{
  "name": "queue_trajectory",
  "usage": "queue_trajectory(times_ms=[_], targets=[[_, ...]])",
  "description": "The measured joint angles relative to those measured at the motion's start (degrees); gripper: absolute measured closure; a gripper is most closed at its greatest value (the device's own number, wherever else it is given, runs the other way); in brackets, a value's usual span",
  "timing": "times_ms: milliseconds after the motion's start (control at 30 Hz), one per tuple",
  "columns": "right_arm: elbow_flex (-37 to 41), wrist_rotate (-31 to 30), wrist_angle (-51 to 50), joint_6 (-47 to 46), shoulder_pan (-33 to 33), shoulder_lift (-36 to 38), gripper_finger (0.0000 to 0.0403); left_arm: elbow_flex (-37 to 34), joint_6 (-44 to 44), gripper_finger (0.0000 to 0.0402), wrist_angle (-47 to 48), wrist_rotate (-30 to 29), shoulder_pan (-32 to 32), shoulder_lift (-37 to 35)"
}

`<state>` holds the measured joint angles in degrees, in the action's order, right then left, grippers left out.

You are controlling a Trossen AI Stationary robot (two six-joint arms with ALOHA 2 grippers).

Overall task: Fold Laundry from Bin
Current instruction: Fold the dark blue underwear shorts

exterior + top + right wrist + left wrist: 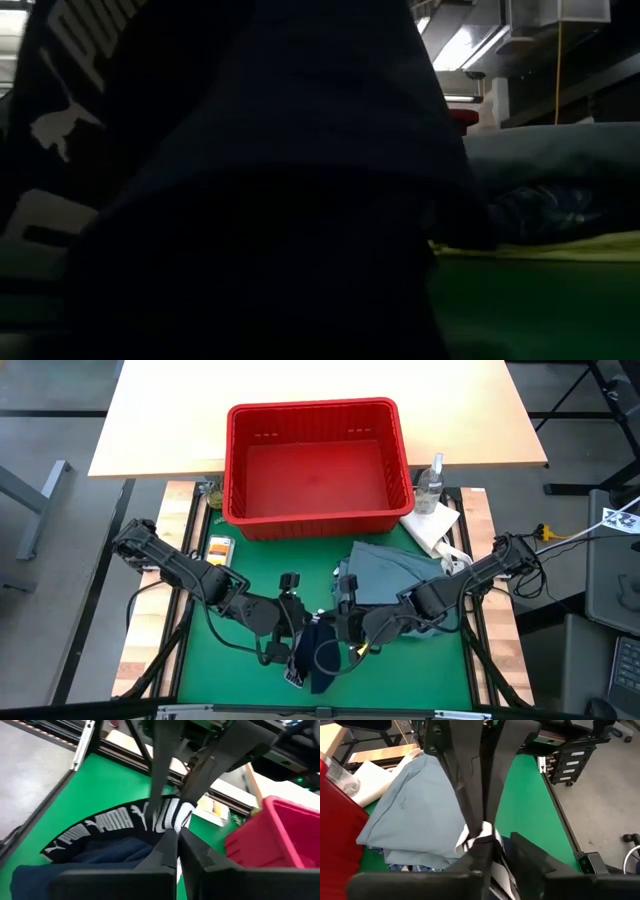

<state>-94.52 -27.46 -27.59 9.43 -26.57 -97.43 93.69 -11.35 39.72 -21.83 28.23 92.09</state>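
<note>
We are pinching the printed waistband of the dark navy garment (100, 855) between both claws at the near edge of the green table (400, 660). Our right claw (172, 832) is standing closed, its tips clamped on the white-lettered band. Our left claw (481, 831) is meeting it from the other side; its fingers are lying close together around the same band, though we cannot tell whether they are truly gripping or just letting go.

Just behind the claws, the folded grey-blue garment (390, 572) is lying on top of a pile, with a plaid edge (402, 868) peeking out beneath it and a yellow layer (560, 246) showing at table level. Farther back, the red bin (315, 465) is standing empty of laundry. A white paper towel (432, 525) and a clear bottle (431, 482) are sitting beside the bin's right corner.

In our judgement, the navy piece is being spread or folded, the last of the load. To do it well, we should be keeping the two grips apart along the waistband, holding the fabric taut and level, and drawing it flat onto bare green rather than across the finished pile.
</note>
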Motion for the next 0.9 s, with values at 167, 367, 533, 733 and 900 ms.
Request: queue_trajectory(times_ms=[167, 367, 533, 733, 900], targets=[[0.0, -3.2, 0.53, 0.95, 0.04, 0.88, 0.0398, 0.02, 2.17, 0.0289, 0.78, -0.5, -0.04, -0.48], [-0.09, -5.99, 0.92, 3.42, 0.07, 3.35, 0.0397, 0.03, 2.49, 0.0243, 8.05, 0.85, 0.17, -5.02], [-0.09, -7.12, 0.9, 6.22, 0.07, 5.52, 0.0399, 0.07, -6.47, 0.0227, 15.54, 5.01, 0.66, -8.63], [-0.11, -9.12, 0.79, 8.4, 0.07, 6.46, 0.0401, 0.07, -21.75, 0.0225, 25.54, 4.34, 3.46, -9.22], [-0.09, -9.25, 0.92, 8.96, 0.07, 6.56, 0.0399, 0.04, -29.65, 0.0225, 31.54, -2.65, 7.16, -6.87]])
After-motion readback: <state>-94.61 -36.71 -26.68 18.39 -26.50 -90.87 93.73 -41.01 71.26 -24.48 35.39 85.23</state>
